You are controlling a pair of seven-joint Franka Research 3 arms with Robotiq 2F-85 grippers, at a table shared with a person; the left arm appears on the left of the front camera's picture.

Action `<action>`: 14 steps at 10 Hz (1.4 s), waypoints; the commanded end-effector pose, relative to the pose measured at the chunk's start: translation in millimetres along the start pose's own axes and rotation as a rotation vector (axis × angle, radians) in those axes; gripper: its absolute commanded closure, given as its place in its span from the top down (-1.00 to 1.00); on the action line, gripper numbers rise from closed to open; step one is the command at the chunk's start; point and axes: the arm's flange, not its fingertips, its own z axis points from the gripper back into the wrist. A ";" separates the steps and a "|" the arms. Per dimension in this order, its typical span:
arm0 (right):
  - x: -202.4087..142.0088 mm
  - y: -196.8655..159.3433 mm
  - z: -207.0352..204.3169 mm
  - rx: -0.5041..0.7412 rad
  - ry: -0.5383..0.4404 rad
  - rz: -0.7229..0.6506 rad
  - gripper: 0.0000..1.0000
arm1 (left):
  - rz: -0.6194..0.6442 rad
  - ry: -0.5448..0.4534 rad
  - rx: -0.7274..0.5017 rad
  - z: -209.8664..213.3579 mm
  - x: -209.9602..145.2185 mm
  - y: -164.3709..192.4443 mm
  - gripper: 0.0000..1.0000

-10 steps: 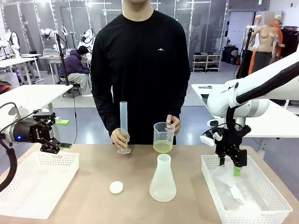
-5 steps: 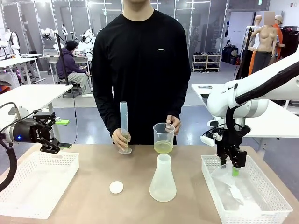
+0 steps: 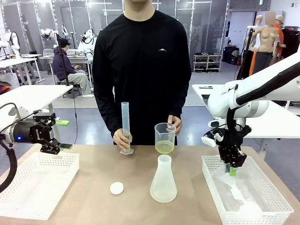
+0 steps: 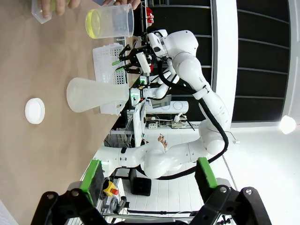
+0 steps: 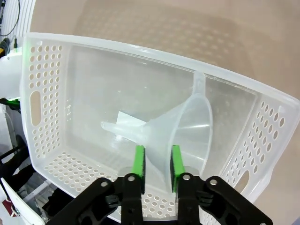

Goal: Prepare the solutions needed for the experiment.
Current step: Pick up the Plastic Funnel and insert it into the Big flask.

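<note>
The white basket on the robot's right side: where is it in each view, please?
Front view: the white basket sits lower right, under the right claw.
Left wrist view: basket upper middle, behind the flask.
Right wrist view: basket spans the picture.
Shared landmark: the right claw, shut on the funnel in the basket.

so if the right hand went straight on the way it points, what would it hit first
The right hand, shut on the funnel rim, points down into the basket. It would probably meet the basket floor first, though the depth is unclear.
</note>
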 end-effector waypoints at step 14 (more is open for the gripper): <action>11.2 146.3 131.8 -0.655 0.095 -0.273 -1.00 | -0.007 -0.010 0.015 -1.6 0.6 -0.3 1.00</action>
